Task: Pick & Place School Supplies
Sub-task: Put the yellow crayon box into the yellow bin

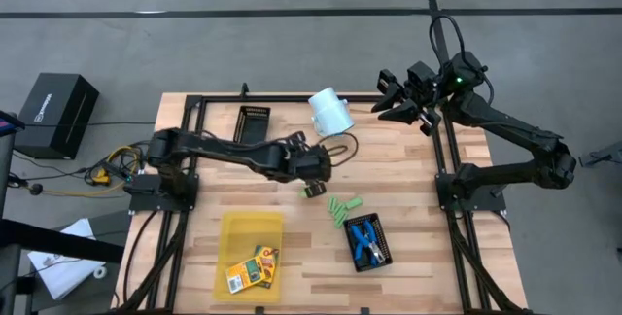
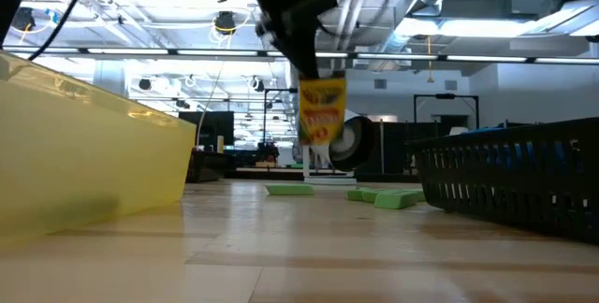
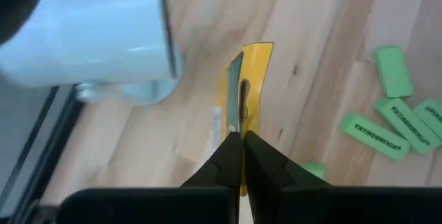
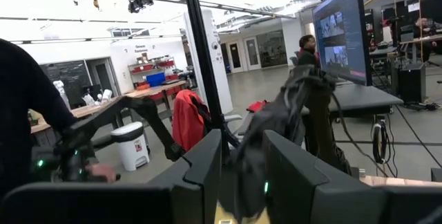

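Observation:
My left gripper (image 1: 313, 181) hovers over the table's middle, shut on a small flat orange-yellow box (image 2: 323, 111) with green marks, which hangs below it. Two more such boxes (image 1: 251, 268) lie in the yellow tray (image 1: 233, 232). Several light-green oblong pieces (image 1: 343, 208) lie flat on the wood, to the right of the held box. The blue-handled tools (image 1: 365, 239) lie in the black mesh tray (image 1: 383, 254). My right gripper (image 1: 397, 99) is raised near the table's far right corner, open and holding nothing. My left gripper pinches the box between its two fingers (image 3: 231, 151) at its upper edge (image 3: 239, 126), coming from above and pointing down. The box hangs upright below the fingers, lifted clear of the table, its lower end (image 2: 320, 139) free.
A white cup (image 1: 330, 111) lies on its side just beyond the left gripper. A second black mesh tray (image 1: 253, 123) sits at the far edge. Bare wood lies between the yellow tray and the green pieces. Black frame rails run along both table sides.

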You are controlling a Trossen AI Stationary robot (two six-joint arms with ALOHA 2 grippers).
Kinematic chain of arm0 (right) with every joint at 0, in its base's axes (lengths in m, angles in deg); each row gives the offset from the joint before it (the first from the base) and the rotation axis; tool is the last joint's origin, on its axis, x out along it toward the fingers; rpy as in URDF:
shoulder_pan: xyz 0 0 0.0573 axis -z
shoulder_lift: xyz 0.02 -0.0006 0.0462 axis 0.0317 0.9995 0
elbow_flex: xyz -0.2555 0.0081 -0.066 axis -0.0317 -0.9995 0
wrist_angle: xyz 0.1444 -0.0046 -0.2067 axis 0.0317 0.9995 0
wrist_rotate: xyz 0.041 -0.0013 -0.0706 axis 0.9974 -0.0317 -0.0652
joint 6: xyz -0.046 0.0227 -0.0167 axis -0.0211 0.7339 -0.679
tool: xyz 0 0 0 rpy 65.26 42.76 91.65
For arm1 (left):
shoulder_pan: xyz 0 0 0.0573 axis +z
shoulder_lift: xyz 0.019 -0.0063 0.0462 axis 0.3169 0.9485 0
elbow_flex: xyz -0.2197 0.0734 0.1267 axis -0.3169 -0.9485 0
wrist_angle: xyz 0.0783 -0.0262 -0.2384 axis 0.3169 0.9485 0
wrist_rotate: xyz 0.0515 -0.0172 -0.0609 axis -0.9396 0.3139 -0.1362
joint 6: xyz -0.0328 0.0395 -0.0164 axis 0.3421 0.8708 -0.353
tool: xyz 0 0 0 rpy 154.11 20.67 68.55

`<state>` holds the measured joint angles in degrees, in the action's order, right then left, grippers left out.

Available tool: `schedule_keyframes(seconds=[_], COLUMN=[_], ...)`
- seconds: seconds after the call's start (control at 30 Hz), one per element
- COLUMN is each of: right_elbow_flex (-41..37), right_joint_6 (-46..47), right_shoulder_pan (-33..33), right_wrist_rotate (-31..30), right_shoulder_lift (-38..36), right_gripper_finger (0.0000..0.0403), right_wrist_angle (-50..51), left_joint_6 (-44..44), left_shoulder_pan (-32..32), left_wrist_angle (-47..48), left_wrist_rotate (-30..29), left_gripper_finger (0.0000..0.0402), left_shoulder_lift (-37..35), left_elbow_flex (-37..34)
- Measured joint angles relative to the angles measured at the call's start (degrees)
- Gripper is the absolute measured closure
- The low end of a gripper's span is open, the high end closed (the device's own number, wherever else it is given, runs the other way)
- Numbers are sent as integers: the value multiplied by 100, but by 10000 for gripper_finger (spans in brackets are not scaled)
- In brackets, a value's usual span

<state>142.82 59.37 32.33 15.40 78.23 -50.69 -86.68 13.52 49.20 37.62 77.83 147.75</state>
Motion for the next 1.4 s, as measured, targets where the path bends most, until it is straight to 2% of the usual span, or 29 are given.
schedule_keyframes(seconds=[0.23, 0.53, 1.03, 1.2, 1.4], right_elbow_flex=[0, 0, 0, 0, 0], right_joint_6=[44, 321, 350, 350, 352], right_shoulder_pan=[0, 0, 0, 0, 0], right_wrist_rotate=[0, 21, 42, 42, 42], right_shoulder_lift=[0, 0, 0, 0, 0], right_gripper_finger=[303, 303, 303, 303, 303], right_wrist_angle=[0, 0, 0, 2, 4], left_joint_6=[-894, -2357, -5511, -6024, -6173], left_shoulder_pan=[-161, -1035, -2758, -3060, -3220], left_wrist_angle=[1049, 2143, 2619, 2784, 2568], left_wrist_rotate=[9, 808, 1658, 1761, 2347], left_gripper_finger=[401, 401, 401, 401, 401], left_shoulder_lift=[-739, -1078, -1078, -1084, -1084], left_elbow_flex=[4, 4, 4, -116, -835])
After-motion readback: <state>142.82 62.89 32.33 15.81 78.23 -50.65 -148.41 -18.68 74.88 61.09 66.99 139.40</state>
